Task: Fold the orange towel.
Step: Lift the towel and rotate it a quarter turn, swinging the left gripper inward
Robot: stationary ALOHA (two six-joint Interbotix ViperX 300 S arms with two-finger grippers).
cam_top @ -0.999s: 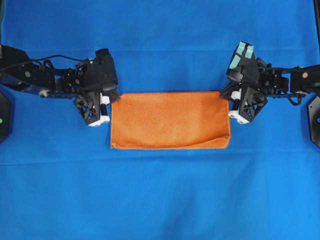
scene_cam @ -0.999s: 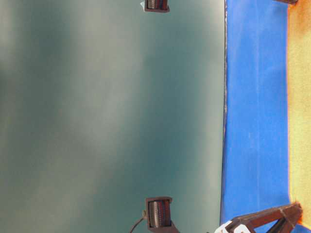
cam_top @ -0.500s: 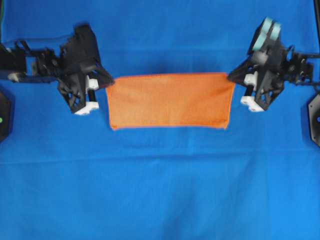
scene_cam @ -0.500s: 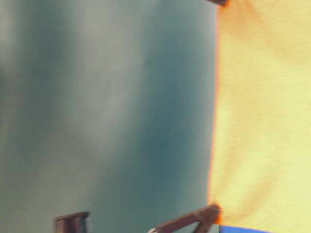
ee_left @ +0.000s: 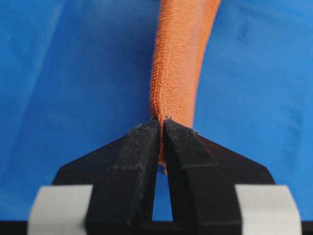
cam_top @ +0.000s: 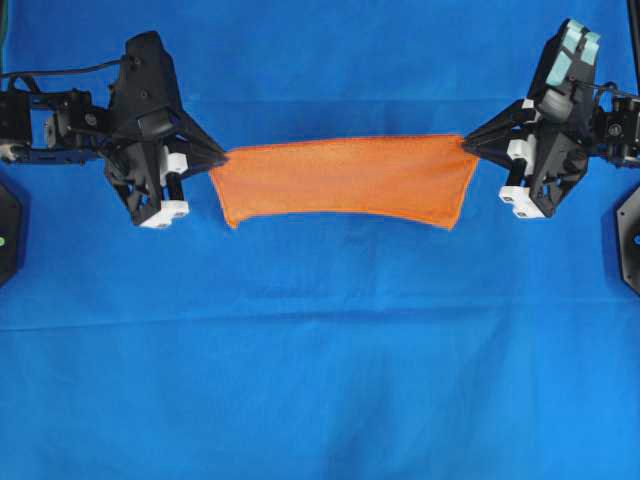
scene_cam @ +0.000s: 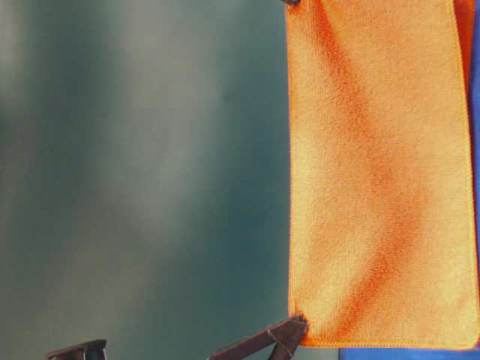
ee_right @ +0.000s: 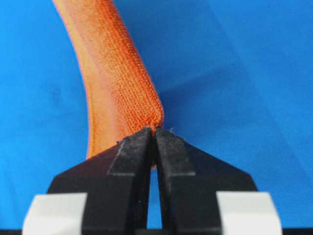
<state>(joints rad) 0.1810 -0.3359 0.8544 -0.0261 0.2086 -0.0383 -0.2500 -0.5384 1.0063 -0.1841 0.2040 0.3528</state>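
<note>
— Where's the orange towel (cam_top: 345, 180)?

— Hanging doubled over, stretched between the two arms above the blue cloth (cam_top: 320, 380). Its top edge is pulled taut and straight, and its lower corners dangle free.

— And the grippers?

— The left gripper (cam_top: 215, 158) pinches the towel's left top corner, jaws closed tight on the fold. The right gripper (cam_top: 470, 145) does likewise at the right top corner.

— Anything else around?

— Just blue cloth underneath.
</note>
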